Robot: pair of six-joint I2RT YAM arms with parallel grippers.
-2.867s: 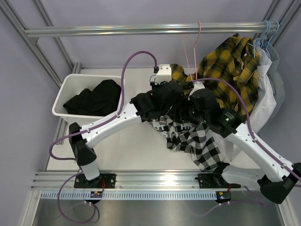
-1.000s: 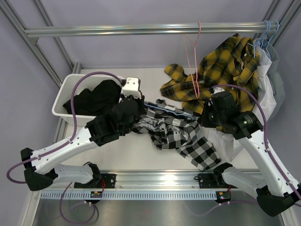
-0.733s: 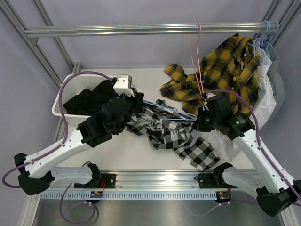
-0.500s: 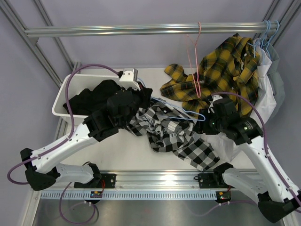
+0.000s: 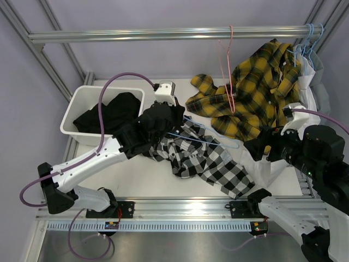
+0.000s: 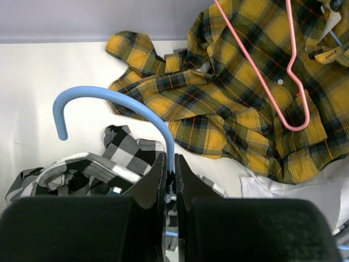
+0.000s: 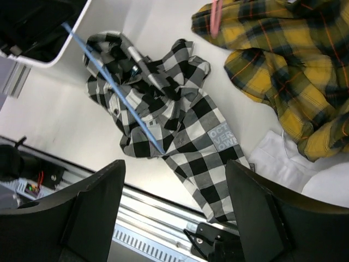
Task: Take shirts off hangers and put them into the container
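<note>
Shirts first: where does each one lie?
– Black shirt [image 5: 106, 114] is bundled inside the container [image 5: 86, 98], the white tub at the far left of the counter [image 5: 147, 177]. Checked shirt [image 5: 210, 164] lies crumpled on the middle of the counter, outside the tub.

And the other two?
– Yellow plaid shirt [image 5: 256, 90] hangs from the right end of the rail [image 5: 163, 34], with one sleeve spread out on the counter. A pink hanger [image 5: 229, 60] dangles from the rail against it. White shirt [image 5: 305, 117] hangs just to its right, under the light blue hangers [image 5: 308, 35].

What has the left end effector [image 6: 170, 164] got?
– It is closed on the neck of a blue hanger [image 6: 109, 98], just under the hook. The hanger's wire runs across the checked cloth. Whether it is threaded through the shirt, I cannot tell.

And the right end effector [image 7: 174, 169]?
– Its jaws are spread wide with nothing between them. It hangs above the counter near the checked shirt's right edge, beside the white cloth.
</note>
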